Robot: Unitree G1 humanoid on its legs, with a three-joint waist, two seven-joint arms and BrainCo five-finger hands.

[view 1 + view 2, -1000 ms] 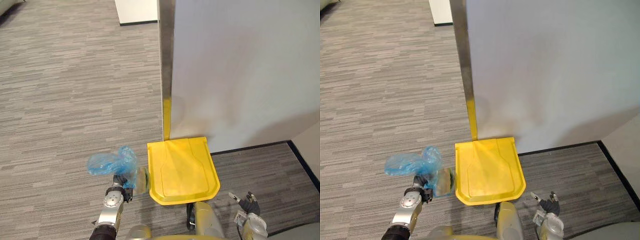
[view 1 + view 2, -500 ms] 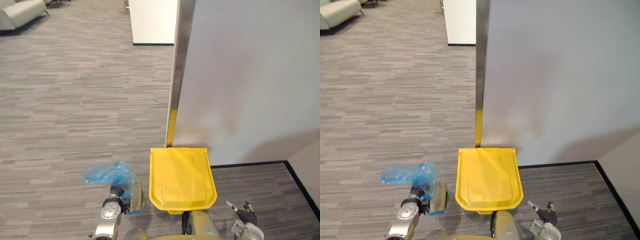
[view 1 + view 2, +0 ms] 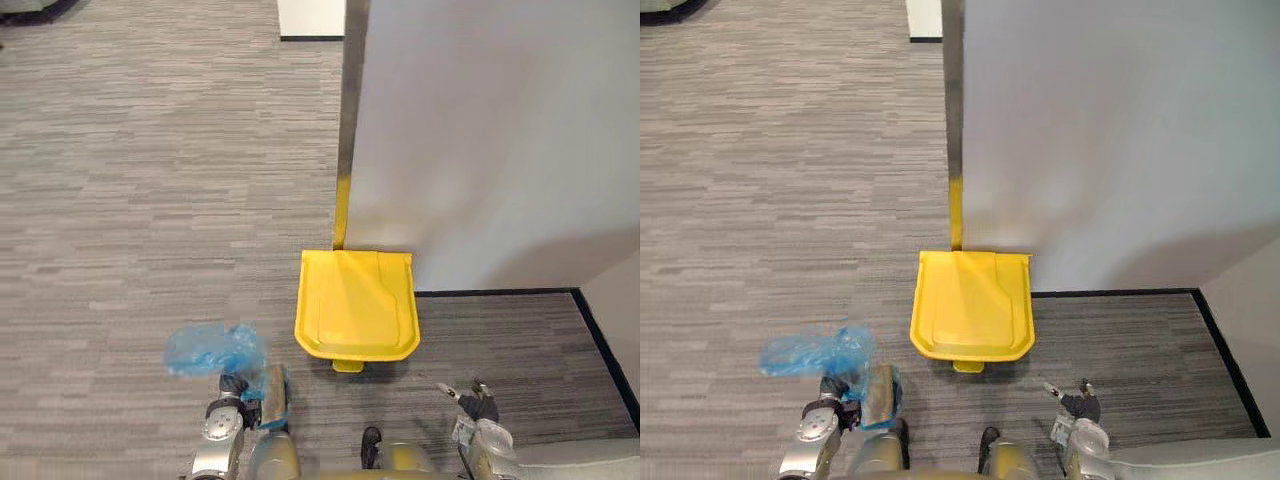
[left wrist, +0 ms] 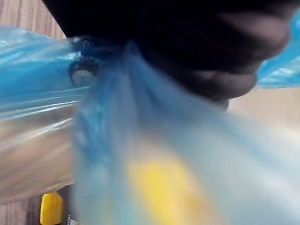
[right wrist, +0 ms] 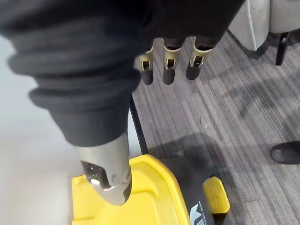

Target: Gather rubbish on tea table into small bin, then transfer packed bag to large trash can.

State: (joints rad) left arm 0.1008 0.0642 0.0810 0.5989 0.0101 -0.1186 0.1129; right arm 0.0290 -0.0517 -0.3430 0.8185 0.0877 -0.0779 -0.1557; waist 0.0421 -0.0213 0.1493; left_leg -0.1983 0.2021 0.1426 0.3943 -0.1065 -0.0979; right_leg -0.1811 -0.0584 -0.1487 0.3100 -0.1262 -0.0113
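A blue plastic rubbish bag (image 3: 212, 349) is bunched above my left hand (image 3: 233, 387), whose fingers are curled round its neck. The filled part of the bag (image 3: 880, 394) hangs beside that hand, just above the carpet. Up close, the left wrist view has the blue film (image 4: 140, 140) stretched under the dark cover. The large yellow trash can (image 3: 358, 303) stands against the wall with its lid closed and its pedal (image 3: 347, 366) facing me, to the right of the bag. My right hand (image 3: 472, 404) hangs open low on the right, fingers (image 5: 166, 65) over the carpet beside the can (image 5: 140, 197).
A white partition wall (image 3: 500, 130) with a metal edge post (image 3: 350, 120) rises behind the can. A black skirting (image 3: 500, 292) runs along its foot. A white cabinet base (image 3: 310, 18) stands at the far end. Grey carpet stretches out to the left.
The whole picture has shifted, so the camera has moved; the can's pedal now shows. The bag stays in my left hand and my right hand stays open.
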